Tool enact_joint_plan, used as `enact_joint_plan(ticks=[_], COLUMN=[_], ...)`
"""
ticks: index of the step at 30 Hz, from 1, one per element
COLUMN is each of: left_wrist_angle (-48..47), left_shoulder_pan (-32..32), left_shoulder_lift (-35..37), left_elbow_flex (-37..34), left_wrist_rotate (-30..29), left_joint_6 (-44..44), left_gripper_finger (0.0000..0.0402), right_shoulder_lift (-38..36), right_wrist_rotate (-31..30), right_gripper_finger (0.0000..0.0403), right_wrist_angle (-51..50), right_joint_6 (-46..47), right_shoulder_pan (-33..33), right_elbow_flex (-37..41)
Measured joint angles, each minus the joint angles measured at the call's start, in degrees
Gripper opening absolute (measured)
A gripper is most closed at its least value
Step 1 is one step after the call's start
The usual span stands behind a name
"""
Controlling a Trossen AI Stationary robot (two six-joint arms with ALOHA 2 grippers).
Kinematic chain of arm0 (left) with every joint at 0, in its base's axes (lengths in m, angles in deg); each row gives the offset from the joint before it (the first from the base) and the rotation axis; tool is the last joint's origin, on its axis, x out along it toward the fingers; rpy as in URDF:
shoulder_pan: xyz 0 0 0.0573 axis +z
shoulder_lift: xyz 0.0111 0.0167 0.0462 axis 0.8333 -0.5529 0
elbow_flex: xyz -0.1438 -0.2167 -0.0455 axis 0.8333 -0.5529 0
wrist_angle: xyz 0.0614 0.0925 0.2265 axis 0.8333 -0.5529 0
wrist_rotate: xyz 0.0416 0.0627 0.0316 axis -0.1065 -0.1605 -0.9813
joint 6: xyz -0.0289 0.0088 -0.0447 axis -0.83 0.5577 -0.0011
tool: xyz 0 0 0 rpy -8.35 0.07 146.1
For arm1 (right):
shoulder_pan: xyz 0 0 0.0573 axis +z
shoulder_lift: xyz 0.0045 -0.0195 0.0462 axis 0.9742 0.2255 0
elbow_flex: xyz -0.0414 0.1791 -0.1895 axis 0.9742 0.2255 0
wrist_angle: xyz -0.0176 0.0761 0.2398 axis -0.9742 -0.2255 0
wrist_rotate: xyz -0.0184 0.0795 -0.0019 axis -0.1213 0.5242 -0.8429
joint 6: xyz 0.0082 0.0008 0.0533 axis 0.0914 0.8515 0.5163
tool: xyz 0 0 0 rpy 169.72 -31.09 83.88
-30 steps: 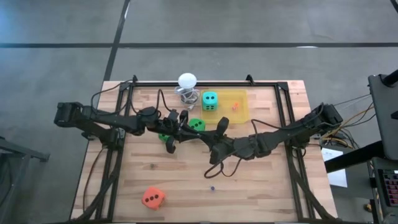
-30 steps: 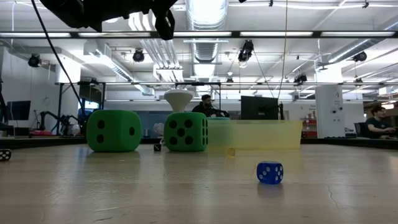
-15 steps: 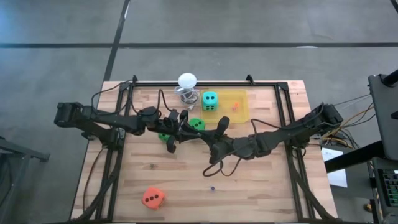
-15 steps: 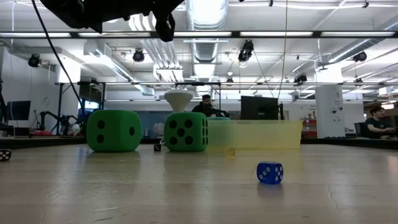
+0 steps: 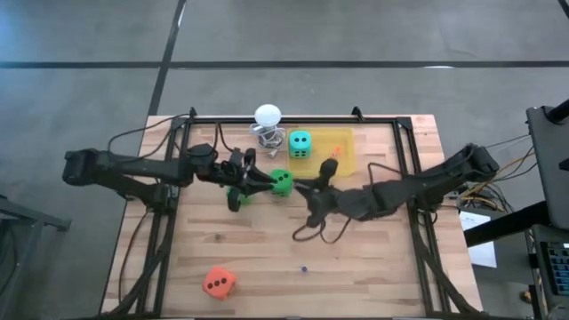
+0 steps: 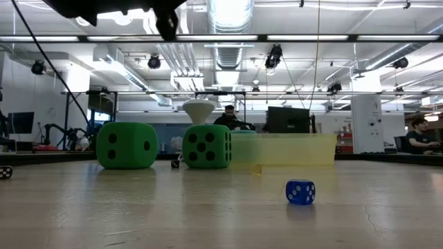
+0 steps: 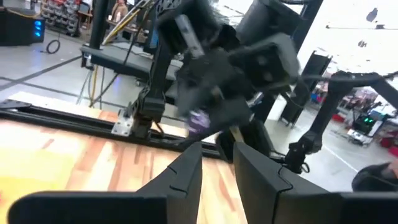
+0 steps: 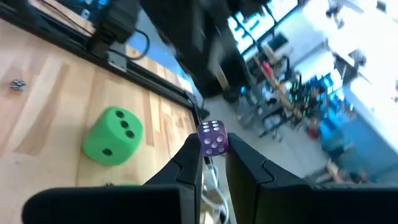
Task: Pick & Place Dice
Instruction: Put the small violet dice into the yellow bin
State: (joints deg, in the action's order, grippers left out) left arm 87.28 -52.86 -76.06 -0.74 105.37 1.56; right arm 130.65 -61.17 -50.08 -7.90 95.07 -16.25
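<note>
Pinching a small purple die [image 8: 213,138], right gripper [image 8: 212,163], left gripper [image 7: 217,163] slightly parted

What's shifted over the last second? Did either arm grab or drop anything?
The left arm drew back toward its own side; the left pincer stands open and empty. The right pincer edged a little toward the yellow tray, shut on a small purple die. No grab or drop shows. The green dice, teal die, orange die and white ball stayed put.
</note>
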Motion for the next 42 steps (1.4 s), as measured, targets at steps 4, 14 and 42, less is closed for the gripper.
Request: enact_joint_plan(ticks=[4, 14, 42], left_wrist_angle=[-8.0, -24.4, -37.5], left_shoulder_pan=[0.0, 0.0, -0.1], left_shoulder_lift=[3.9, 6.0, 6.0], left_elbow_flex=[0.0, 0.0, -0.2], left_wrist_rotate=[-0.2, -3.3, -4.8], left_joint_6=[0.7, 3.5, 9.7], left_gripper_finger=[0.0098, 0.0098, 0.0098], right_shoulder_lift=[-4.8, -10.8, 14.7], right_wrist_rotate=[2.2, 22.4, 51.6], right_gripper_finger=[0.004, 0.004, 0.004], right_wrist_angle=[-10.2, -27.0, -35.0], right_joint_6=[8.9, 26.4, 23.5], right_shoulder_pan=[-4.3, -23.8, -50.2], right_elbow_flex=[-0.4, -0.6, 0.3])
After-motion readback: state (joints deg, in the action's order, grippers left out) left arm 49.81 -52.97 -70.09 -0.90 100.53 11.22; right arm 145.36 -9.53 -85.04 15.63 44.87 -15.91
